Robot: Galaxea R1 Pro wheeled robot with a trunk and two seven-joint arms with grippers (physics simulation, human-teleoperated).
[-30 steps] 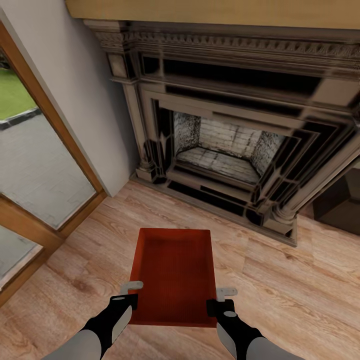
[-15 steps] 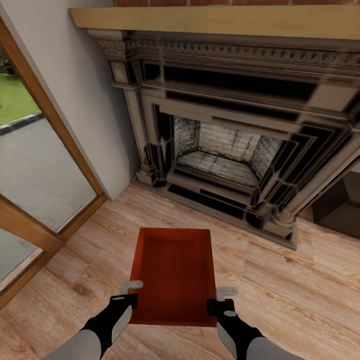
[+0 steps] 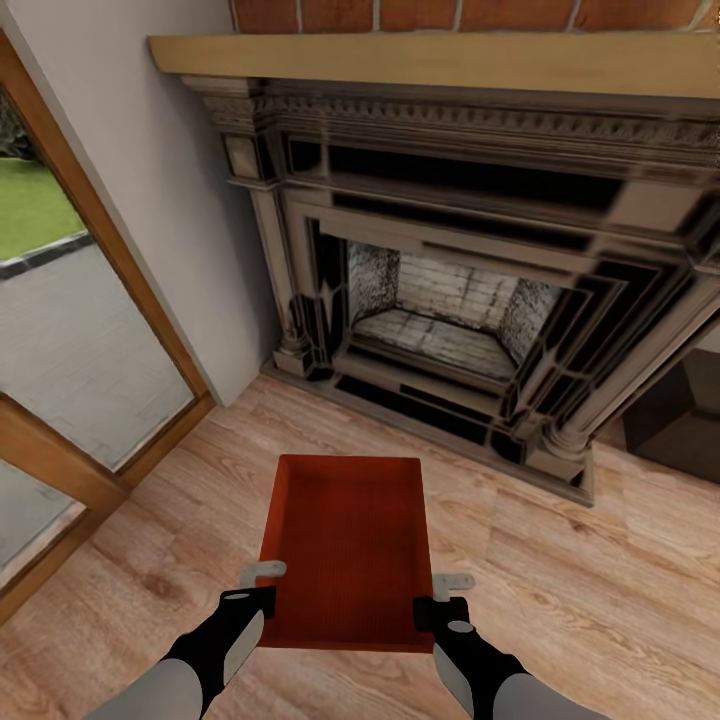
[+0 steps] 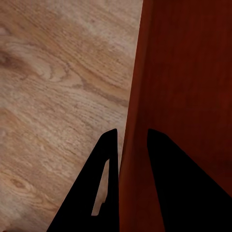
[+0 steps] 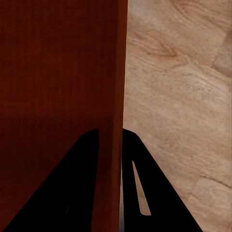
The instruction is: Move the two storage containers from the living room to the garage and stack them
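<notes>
one box carried, both stacking steps not yet done

glass door (image 3: 70,330) at 9 o'clock; left end effector (image 3: 262,588) pinches the box (image 3: 345,560) by its left wall, right end effector (image 3: 447,596) its right wall, fingers nearly shut around each. box hangs over the wood floor (image 3: 560,560) at 6 o'clock, fireplace (image 3: 450,300) at 12: judged living room, garage trip left.
</notes>
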